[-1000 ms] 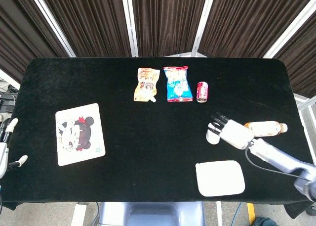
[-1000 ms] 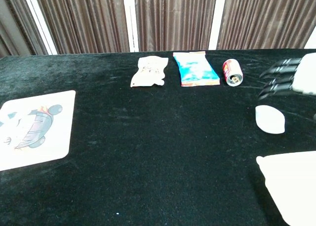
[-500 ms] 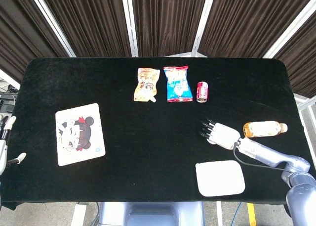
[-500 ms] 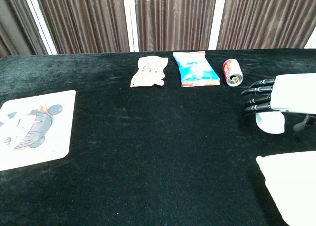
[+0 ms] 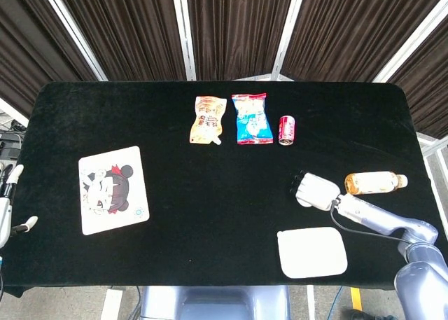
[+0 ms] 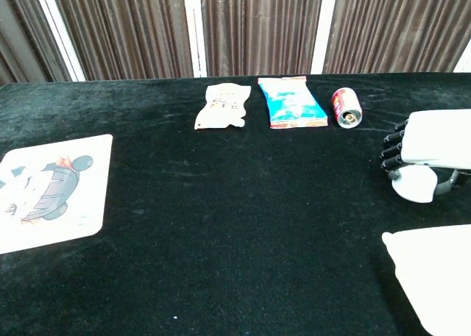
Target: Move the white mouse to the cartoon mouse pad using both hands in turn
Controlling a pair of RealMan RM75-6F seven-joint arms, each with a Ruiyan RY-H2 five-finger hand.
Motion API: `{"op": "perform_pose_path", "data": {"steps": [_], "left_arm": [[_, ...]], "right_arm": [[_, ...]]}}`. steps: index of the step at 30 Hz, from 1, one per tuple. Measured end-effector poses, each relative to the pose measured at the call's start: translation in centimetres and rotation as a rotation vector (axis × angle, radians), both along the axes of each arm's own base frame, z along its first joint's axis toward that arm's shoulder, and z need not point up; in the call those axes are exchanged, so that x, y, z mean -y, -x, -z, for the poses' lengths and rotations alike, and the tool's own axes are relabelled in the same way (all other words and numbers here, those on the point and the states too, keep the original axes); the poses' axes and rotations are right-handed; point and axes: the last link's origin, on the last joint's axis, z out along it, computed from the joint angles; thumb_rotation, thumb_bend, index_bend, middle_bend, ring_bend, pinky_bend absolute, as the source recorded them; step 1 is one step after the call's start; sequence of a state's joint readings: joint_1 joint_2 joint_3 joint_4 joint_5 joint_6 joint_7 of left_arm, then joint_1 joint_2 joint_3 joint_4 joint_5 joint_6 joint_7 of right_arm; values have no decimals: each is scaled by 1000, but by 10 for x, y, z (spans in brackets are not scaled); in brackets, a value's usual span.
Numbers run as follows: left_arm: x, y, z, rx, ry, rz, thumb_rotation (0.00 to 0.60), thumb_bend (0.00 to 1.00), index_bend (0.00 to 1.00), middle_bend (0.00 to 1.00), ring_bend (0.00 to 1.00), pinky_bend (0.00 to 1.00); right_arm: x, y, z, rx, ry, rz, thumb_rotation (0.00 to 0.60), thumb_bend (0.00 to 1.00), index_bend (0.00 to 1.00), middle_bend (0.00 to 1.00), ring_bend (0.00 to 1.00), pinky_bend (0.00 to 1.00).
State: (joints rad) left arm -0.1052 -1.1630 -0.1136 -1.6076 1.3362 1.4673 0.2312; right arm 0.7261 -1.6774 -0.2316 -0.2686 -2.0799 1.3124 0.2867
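A black table carries everything here, and the largest thing on it is the cartoon mouse pad, lying flat near the left edge, well apart from the action. Next in size is a plain white pad at the front right, then two snack bags side by side at the back, an orange one and a blue one, a bottle lying on its side near the right edge, and a small red can just beside the blue bag. The right hand sits palm-down over the white mouse, dark fingers curled down over its far end and the thumb low at its side; it looks clamped on the mouse, though the mouse seems to rest on the cloth. The left hand shows only at the left border, holding nothing, its fingers apart. The step in hand looks like the first pickup, on the right side between the bottle and the white pad. The next move probably calls for a firm grip, a lift clear of the cloth and a carry toward the middle, where the left hand can reach it.
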Motion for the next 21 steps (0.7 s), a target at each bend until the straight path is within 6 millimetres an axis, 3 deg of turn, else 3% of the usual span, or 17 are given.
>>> {"op": "perform_pose_path", "data": {"steps": [11,21], "left_arm": [[-1,-4,2,13,12,11,600,0,0,0,0,0],[1,-9,-5,72,24,18,600,0,0,0,0,0]], "right_arm": [[-3,-23,-9,101,-7,-123,600,313,459,517,380,496],[-4,-97,9,213,-97,-369,600,308,471,526,388,511]]}}
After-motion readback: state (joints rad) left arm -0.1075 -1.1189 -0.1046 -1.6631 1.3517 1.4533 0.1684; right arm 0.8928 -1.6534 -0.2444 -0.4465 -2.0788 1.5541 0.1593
